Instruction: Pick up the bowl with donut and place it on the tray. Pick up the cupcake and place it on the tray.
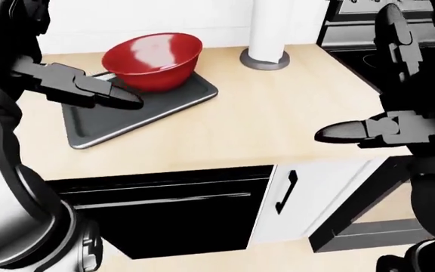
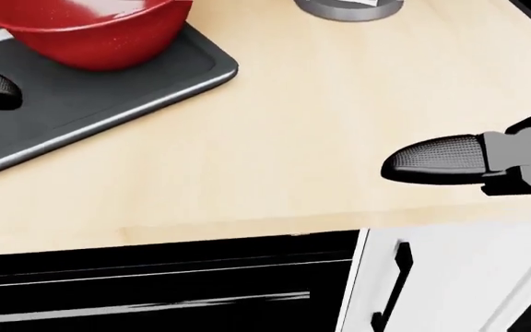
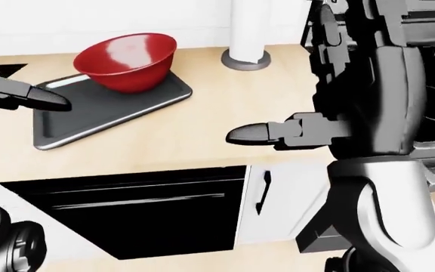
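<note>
1. Bowl [image 1: 153,59]: red, upright, sitting on the tray at its upper right end in the left-eye view. Its contents cannot be made out.
2. Tray [image 1: 119,116]: dark grey, rimmed, lying at an angle on the left part of the table [image 1: 278,107], its lower edge near the table's near edge.
3. Left hand [image 1: 112,96]: black, fingers stretched out straight and unclenched, holding nothing. It hovers over the tray just left of and below the bowl, fingertips pointing right, apart from the bowl's side.
4. Right hand [image 3: 278,133]: one finger [image 2: 436,158] extends leftward over the table's right near edge; the hand is open and empty, well apart from bowl and tray.
5. Paper towel roll [image 1: 269,28]: white, upright on a grey round base, at the top of the table, right of the bowl.
6. Oven door [image 1: 164,209]: black, below the table edge, beside a white cabinet door [image 1: 300,195] with a dark handle.
7. Cupcake: not visible in any view.
</note>
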`<state>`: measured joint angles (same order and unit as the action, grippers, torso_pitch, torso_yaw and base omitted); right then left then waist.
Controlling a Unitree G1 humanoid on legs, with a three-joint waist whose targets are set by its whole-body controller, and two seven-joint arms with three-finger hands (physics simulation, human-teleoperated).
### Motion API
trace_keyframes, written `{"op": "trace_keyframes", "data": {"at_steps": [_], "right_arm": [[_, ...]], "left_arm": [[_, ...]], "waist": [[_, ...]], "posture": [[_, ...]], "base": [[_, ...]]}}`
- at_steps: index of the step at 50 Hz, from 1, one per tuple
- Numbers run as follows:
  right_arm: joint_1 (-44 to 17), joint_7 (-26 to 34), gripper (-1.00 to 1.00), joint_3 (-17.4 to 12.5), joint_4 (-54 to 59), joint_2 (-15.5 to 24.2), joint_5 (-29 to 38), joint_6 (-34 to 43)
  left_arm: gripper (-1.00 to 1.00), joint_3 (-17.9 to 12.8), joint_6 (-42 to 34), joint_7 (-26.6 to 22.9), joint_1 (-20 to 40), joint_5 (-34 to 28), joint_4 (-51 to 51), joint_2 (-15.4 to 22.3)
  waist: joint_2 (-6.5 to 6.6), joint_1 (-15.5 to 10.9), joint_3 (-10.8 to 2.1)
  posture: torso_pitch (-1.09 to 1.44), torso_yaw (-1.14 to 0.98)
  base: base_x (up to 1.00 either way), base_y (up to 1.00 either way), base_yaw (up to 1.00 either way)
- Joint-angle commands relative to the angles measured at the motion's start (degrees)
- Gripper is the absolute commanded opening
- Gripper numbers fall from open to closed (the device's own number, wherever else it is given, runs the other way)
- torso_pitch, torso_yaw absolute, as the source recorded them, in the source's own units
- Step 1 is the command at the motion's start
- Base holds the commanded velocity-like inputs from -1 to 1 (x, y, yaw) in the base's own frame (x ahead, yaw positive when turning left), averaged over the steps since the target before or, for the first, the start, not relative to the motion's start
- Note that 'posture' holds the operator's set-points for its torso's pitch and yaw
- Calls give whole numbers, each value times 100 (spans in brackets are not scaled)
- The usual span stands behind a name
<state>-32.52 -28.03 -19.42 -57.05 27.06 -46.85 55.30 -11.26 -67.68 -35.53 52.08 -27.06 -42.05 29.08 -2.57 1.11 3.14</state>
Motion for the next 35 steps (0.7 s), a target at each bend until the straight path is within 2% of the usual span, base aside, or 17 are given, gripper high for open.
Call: {"op": "trace_keyframes", "data": {"at_steps": [1, 5, 6, 7, 8, 9, 11, 15, 17, 18, 22, 24, 26, 27, 28, 29, 35], "right_arm": [[-125, 34, 100, -16, -47, 23, 37, -108], [-128, 36, 100, -1, -102, -15, 36, -90], [-114, 50, 100, 15, -98, -32, 61, -115], [-105, 61, 100, 25, -95, -49, 78, -132], [-105, 65, 100, 30, -99, -54, 86, -133], [-105, 78, 100, 30, -106, -62, 86, -135], [-90, 109, 100, 29, -103, -71, 107, -157], [-59, 177, 100, 47, -119, -107, 155, -192], [-69, 187, 100, 39, -136, -115, 159, -195], [-61, 195, 100, 41, -140, -124, 170, -208], [-67, 214, 100, 35, -149, -135, 174, -200], [-68, 226, 100, 34, -135, -133, 185, -211], [-73, 232, 100, 51, -121, -146, 202, -230], [-77, 236, 100, 61, -118, -151, 209, -236], [-81, 243, 100, 69, -115, -155, 216, -242], [-74, 253, 100, 73, -120, -160, 223, -249], [-65, 273, 100, 61, -158, -176, 193, -257]], "left_arm": [[100, -102, 95, 122, 93, 65, -32, 97], [100, -171, 67, 196, 3, 223, -91, 172], [100, -183, 34, 216, -10, 258, -121, 188], [100, -184, 45, 251, -39, 292, -123, 193], [100, -191, 75, 283, -59, 322, -108, 186], [100, -181, 21, 289, -50, 351, -141, 214], [100, -170, -22, 332, -61, 399, -181, 218], [100, -180, -36, 469, -154, 547, -228, 129], [100, -217, -32, 563, -183, 649, -212, 62], [100, -243, -175, 605, -139, 708, -269, 23], [100, -248, -144, 846, -246, 924, -243, -68], [100, -244, -203, 910, -236, 1005, -264, -54], [100, -245, -240, 974, -255, 1091, -282, -55], [100, -250, -246, 1000, -268, 1124, -294, -54], [100, -258, -224, 1031, -299, 1157, -293, -62], [100, -254, -237, 1055, -332, 1189, -322, -60], [100, -279, -314, 1165, -374, 1330, -423, -5]], "waist": [[-54, -21, -102], [302, 58, -66], [491, 92, -104], [843, 136, -194], [609, 58, -21], [519, 51, 15], [462, 29, -118], [226, 3, 29], [-73, 28, -76], [-127, 69, -7], [-173, -38, -172], [-21, -18, -48], [253, -12, -16], [532, -13, -103], [979, -63, -239], [569, -74, -42], [276, -34, 176]], "posture": [[0, 0], [0, 0], [0, 0], [0, 0], [0, 0], [0, 0], [0, 0], [0, 0], [0, 0], [0, 0], [0, 0], [0, 0], [0, 0], [0, 0], [0, 0], [0, 0], [0, 0]], "base": [[-31, 100, 0], [-24, 100, 0], [-18, 100, 0], [-16, 100, 0], [-14, 100, 0], [-13, 100, 0], [-5, 100, 0], [0, 100, 0], [0, 100, 0], [0, 100, 0], [0, 100, 0], [0, 100, 0], [0, 100, 0], [0, 100, 0], [0, 100, 0], [5, 100, 0], [31, 100, 0]]}}
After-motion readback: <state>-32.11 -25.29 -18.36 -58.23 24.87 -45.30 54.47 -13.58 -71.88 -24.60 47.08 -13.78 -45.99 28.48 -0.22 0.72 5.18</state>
